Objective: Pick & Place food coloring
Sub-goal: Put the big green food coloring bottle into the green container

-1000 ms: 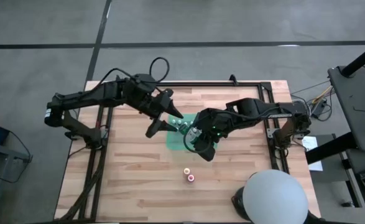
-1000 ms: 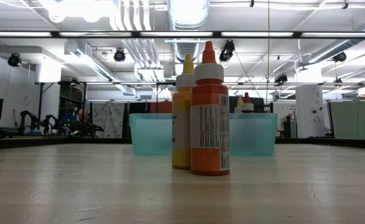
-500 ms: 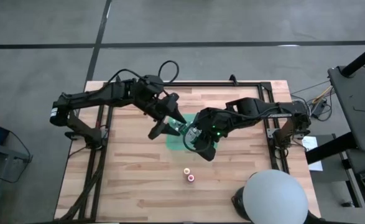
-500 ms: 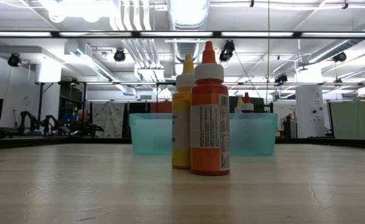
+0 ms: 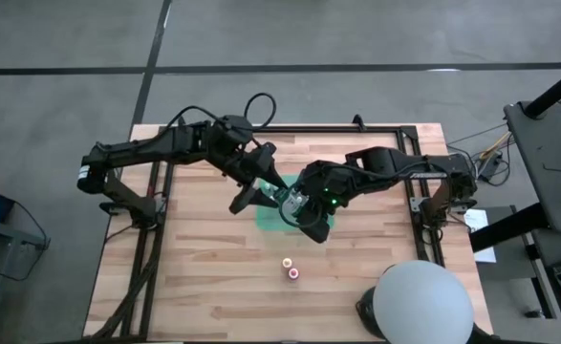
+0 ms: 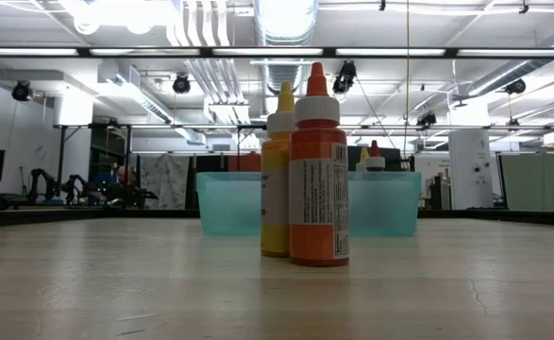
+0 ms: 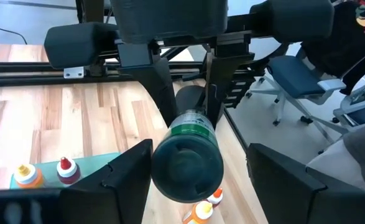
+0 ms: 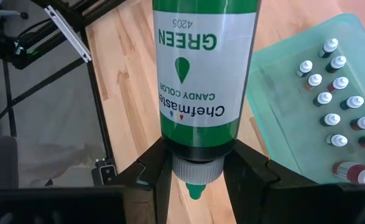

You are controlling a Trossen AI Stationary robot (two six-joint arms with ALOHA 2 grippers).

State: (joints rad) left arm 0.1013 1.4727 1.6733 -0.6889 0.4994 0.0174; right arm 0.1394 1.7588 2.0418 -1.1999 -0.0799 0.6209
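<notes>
High view, tools: the left tool (image 5: 248, 195) and the right tool (image 5: 297, 204) meet above the middle of the pale wooden tabletop (image 5: 194, 277), over a flat translucent teal plastic tray (image 5: 266, 223).
High view, thing: the round green plastic bottle (image 5: 282, 198) hangs between them, clear of the tabletop.
Low view: neither tool shows; a tall orange plastic bottle (image 6: 318, 179) and a yellow plastic bottle (image 6: 277, 179) stand upright near the camera, with the teal plastic tray (image 6: 229, 203) behind them.
Left wrist view: the left tool (image 7: 199, 177) stands released, a finger on either side of the green plastic bottle (image 7: 187, 160), whose flat base faces this camera.
Right wrist view: the right tool (image 8: 198, 169) is clenched on the neck of the green plastic bottle (image 8: 204, 74); small white-capped bottles (image 8: 331, 102) stand in the tray.
Axis: long axis runs roughly level from tool to tool, cap toward the right tool, base toward the left.
Risk: if the right tool lets go before the left closes, the bottle likely drops onto the small bottles.
Risk two: an off-centre left grip could tip the bottle.
</notes>
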